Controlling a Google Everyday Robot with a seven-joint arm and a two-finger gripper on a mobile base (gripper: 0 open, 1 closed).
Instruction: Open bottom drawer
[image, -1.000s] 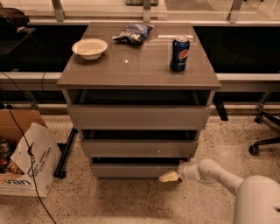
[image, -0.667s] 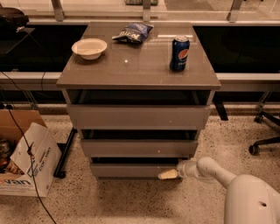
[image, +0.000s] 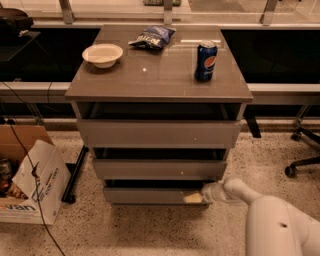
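Low down, the gripper (image: 194, 198) sits against the right end of the bottom drawer (image: 145, 195), seemingly at its top edge; whether it is open or closed I cannot tell. The drawer front runs left to right, away to the gripper's left, so the pull should come toward the camera. A cardboard box (image: 30, 185) lies well left, out of the way
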